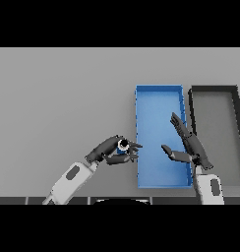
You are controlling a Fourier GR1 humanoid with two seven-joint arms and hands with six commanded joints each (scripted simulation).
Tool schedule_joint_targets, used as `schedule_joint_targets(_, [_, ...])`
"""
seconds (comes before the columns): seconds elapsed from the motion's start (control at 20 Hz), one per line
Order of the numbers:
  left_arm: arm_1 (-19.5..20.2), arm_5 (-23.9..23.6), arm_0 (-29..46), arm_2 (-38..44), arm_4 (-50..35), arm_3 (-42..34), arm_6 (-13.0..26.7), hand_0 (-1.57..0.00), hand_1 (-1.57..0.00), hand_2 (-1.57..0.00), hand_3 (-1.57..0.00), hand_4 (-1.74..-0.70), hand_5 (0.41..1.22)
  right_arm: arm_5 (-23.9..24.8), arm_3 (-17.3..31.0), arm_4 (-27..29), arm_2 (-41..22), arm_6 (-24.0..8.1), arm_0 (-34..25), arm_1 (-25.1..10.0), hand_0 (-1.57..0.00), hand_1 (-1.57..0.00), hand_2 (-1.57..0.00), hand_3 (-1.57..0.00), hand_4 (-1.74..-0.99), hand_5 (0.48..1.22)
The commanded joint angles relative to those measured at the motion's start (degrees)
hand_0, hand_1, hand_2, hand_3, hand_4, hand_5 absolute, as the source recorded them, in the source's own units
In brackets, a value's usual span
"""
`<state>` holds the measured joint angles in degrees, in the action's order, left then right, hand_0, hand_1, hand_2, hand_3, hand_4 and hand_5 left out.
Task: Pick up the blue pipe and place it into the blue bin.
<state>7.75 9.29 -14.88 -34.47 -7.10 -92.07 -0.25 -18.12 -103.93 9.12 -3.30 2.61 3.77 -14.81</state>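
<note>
A small blue pipe (123,145) with a dark round opening is pinched in my left hand (109,149), whose fingers and thumb curl round it just left of the blue bin's near left wall. The blue bin (159,88) is a long rectangular tray lying lengthwise away from me, right of centre. My right hand (190,147) hovers over the bin's right wall with straight fingers pointing away and the thumb spread toward the bin's inside, holding nothing.
A dark grey bin (214,89) of similar shape stands right beside the blue bin on its right. The grey table (63,98) stretches wide to the left and back.
</note>
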Motion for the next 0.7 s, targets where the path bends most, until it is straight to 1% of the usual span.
schedule_joint_targets(0.0, [0.4,0.1,-0.3,0.5,-0.2,0.1,-0.2,-1.57,-1.57,-1.57,-1.44,-1.73,1.221,-2.0,-1.3,3.1,-0.1,-2.3,-1.0,-1.3,0.0,0.0,0.0,0.0,-1.271,0.537])
schedule_joint_targets(0.1, [0.2,0.2,-1.0,0.8,-0.3,0.6,0.1,-1.57,-1.57,-1.57,-1.44,-1.73,1.221,-6.3,-4.7,9.1,-1.7,-6.1,-2.6,-3.6,0.0,0.0,0.0,0.0,-1.313,0.517])
schedule_joint_targets(0.15, [0.5,0.2,-0.6,0.6,0.2,0.3,-0.4,-1.57,-1.57,-1.57,-1.44,-1.73,1.221,-7.2,-5.8,11.5,-2.3,-8.7,-4.3,-4.7,0.0,0.0,0.0,0.0,-1.326,0.507])
schedule_joint_targets(0.2, [0.3,0.1,-0.6,0.4,0.4,0.6,-0.3,-1.57,-1.57,-1.57,-1.44,-1.73,1.221,-8.8,-7.1,12.0,-3.9,-9.6,-6.0,-5.4,0.0,0.0,0.0,0.0,-1.331,0.507])
schedule_joint_targets(0.25, [0.1,0.1,-0.7,0.2,0.8,0.8,-0.4,-1.57,-1.57,-1.57,-1.44,-1.73,1.221,-10.1,-8.6,13.8,-4.6,-10.7,-7.4,-6.6,0.0,0.0,0.0,0.0,-1.335,0.507])
schedule_joint_targets(0.3, [0.1,0.0,-0.8,0.2,0.9,0.9,-0.2,-1.57,-1.57,-1.57,-1.44,-1.73,1.221,-10.5,-9.4,15.6,-5.4,-12.6,-9.7,-7.3,0.0,0.0,0.0,0.0,-1.337,0.504])
schedule_joint_targets(0.4, [0.4,0.4,-1.0,0.3,0.7,0.5,0.4,-1.57,-1.57,-1.57,-1.44,-1.73,1.221,-11.3,-10.6,16.7,-7.6,-15.7,-13.2,-8.0,0.0,0.0,0.0,0.0,-1.338,0.495])
schedule_joint_targets(0.45, [0.0,-0.1,-1.3,0.1,1.3,0.7,0.8,-1.57,-1.57,-1.57,-1.44,-1.73,1.221,-11.6,-10.4,16.7,-8.1,-16.4,-14.8,-8.2,0.0,0.0,0.0,0.0,-1.335,0.49])
schedule_joint_targets(0.5, [-0.2,-0.1,-1.4,0.2,1.2,0.9,1.0,-1.57,-1.57,-1.57,-1.44,-1.73,1.221,-11.4,-10.8,17.3,-9.4,-18.2,-16.8,-7.9,0.0,0.0,0.0,0.0,-1.328,0.486])
schedule_joint_targets(0.55, [0.3,0.3,-0.8,0.1,0.9,0.0,0.7,-1.57,-1.57,-1.57,-1.44,-1.73,1.221,-11.7,-10.6,17.1,-10.4,-18.9,-17.8,-7.4,0.0,0.0,0.0,0.0,-1.326,0.485])
schedule_joint_targets(0.65, [0.7,0.8,-0.5,0.2,0.6,-0.2,-0.2,-1.57,-1.57,-1.57,-1.44,-1.73,1.221,-12.8,-9.6,16.8,-11.8,-19.5,-20.7,-6.7,0.0,0.0,0.0,0.0,-1.318,0.49])
